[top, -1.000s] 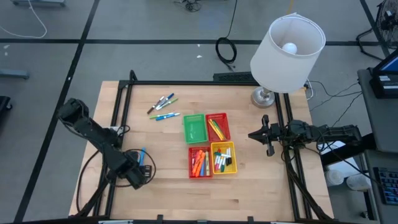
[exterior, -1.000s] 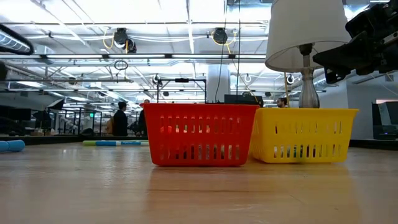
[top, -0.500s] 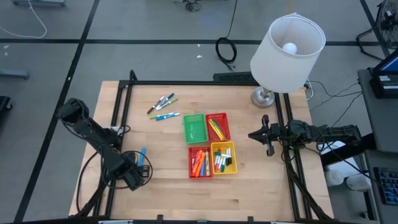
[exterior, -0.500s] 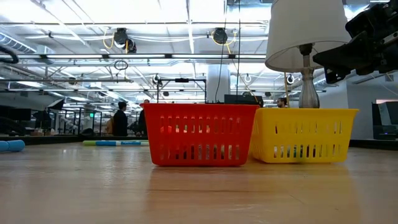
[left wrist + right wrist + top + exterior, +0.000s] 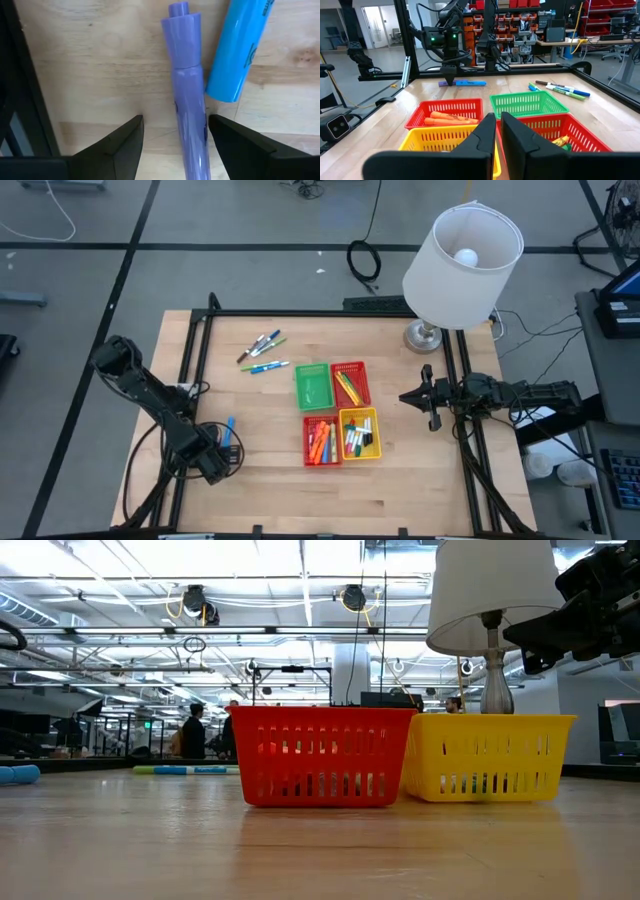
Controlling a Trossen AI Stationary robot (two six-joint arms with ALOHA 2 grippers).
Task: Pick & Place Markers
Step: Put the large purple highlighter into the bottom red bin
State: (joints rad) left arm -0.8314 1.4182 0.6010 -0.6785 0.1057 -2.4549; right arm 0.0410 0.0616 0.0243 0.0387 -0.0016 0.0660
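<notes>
Left gripper [image 5: 172, 142] is what I'm working with, and I'm seeing it hanging low over the table's [image 5: 270, 500] left edge with its fingers [image 5: 117, 147] spread apart, straddling a purple marker [image 5: 187, 95] that is lying flat on the wood. Nothing is being grasped; whether either finger is touching the purple barrel I cannot tell. A blue marker [image 5: 239, 47] is lying just beside the purple one, close along its side. From above I'm reading only the blue one [image 5: 228, 430] next to the gripper [image 5: 232, 459].

Right gripper [image 5: 421, 396] is waiting at the right edge, clenched shut and empty, pointing toward the baskets.

More loose markers [image 5: 261, 352] are lying near the far left part of the table. Others are already sitting in the red basket [image 5: 321, 441], the yellow basket [image 5: 360, 433] and the far red basket [image 5: 350, 383], while the green basket [image 5: 311, 385] is sitting beside that one.
</notes>
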